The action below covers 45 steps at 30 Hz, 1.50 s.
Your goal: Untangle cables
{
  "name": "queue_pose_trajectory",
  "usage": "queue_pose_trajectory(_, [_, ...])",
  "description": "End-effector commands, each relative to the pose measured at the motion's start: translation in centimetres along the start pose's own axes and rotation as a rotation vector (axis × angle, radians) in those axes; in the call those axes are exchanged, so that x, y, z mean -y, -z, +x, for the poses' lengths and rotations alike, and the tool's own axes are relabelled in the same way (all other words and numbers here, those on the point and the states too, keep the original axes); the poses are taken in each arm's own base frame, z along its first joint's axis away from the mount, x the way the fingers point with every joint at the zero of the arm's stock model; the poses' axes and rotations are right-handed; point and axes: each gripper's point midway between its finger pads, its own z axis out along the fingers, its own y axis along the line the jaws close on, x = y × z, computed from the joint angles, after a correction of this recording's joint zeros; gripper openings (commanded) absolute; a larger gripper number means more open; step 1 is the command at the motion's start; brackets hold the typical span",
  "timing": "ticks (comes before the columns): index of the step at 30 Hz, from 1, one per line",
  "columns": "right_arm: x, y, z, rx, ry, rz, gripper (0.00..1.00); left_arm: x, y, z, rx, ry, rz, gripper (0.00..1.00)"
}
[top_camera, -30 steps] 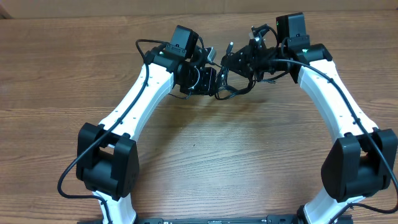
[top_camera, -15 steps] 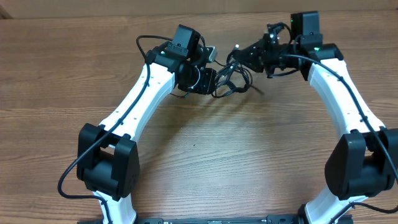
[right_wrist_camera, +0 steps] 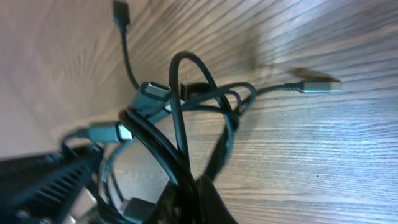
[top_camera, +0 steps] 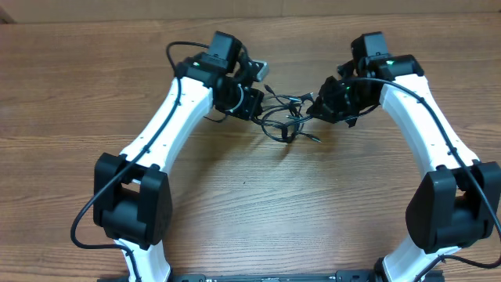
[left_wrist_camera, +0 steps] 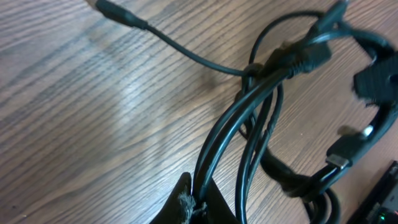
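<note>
Gripping the tangle of thin black cables (top_camera: 283, 119) from both sides, I had my left tool (top_camera: 252, 104) and my right tool (top_camera: 327, 106) each pinched narrow on strands of it. The tangle hung between the two tools above the brown wood-grain counter (top_camera: 250, 204). Its lower loops sagged toward the wood, though from overhead I could not tell whether they touched.

Through the left wrist camera, my left tool (left_wrist_camera: 193, 208) was closed on two or three strands of the cables (left_wrist_camera: 249, 106). They ran from the pinch up into the tangle, where they crossed and wrapped over one another. One thinner strand led out of the tangle and away across the counter (left_wrist_camera: 81, 124), ending in a small dark plug (left_wrist_camera: 109, 7) near the wood.

Through the right wrist camera, my right tool (right_wrist_camera: 194, 202) was clamped on a few strands, with loops of the cables (right_wrist_camera: 180, 124) rising from the pinch. A flat grey plug (right_wrist_camera: 155, 93) sat within the tangle. A silver-tipped plug (right_wrist_camera: 314, 82) stuck out well clear of the tangle on its own thin cord, blurred against the counter (right_wrist_camera: 311, 155).
</note>
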Motion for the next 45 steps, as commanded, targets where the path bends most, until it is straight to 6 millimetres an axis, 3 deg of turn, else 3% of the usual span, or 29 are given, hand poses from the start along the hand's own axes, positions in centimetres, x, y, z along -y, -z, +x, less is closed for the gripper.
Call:
queue_pose_trajectory(1, [0.9,1.3,-1.1,0.085,0.08,0.087,0.08,-2.7,2.3,-0.1,0.037,-0.018,-0.01,0.04])
queue_pose_trajectory(4, [0.4,0.9,-0.5,0.075,0.1,0.087,0.21,-0.7,3.8,-0.6,0.082,-0.081,0.074,0.04])
queue_pose_trajectory(5, [-0.2,0.7,-0.2,0.061,0.14,0.066,0.34,0.2,4.4,-0.8,0.101,-0.109,0.108,0.04])
queue_pose_trajectory(14, [-2.4,0.6,0.2,0.033,0.191,-0.047,0.55,0.2,4.7,-0.9,0.105,-0.1,0.101,0.04])
queue_pose_trajectory(20, [-3.0,-0.5,1.1,0.005,0.156,-0.039,0.55,-1.7,3.9,-0.5,0.077,0.098,0.01,0.04])
queue_pose_trajectory(27, [-4.4,-2.1,1.9,-0.008,0.201,-0.047,0.55,-1.6,2.7,0.0,0.041,0.251,0.019,0.04])
queue_pose_trajectory(37, [-4.3,-2.1,1.8,-0.003,0.206,-0.038,0.54,0.1,1.9,0.2,0.02,0.247,0.032,0.04])
queue_pose_trajectory(41, [-4.2,-2.1,1.8,-0.004,0.205,-0.037,0.54,-1.3,1.8,0.6,0.019,0.417,-0.064,0.04])
queue_pose_trajectory(45, [-4.2,-2.1,1.9,-0.006,0.205,-0.036,0.54,-1.4,1.8,0.6,0.019,0.428,-0.064,0.04])
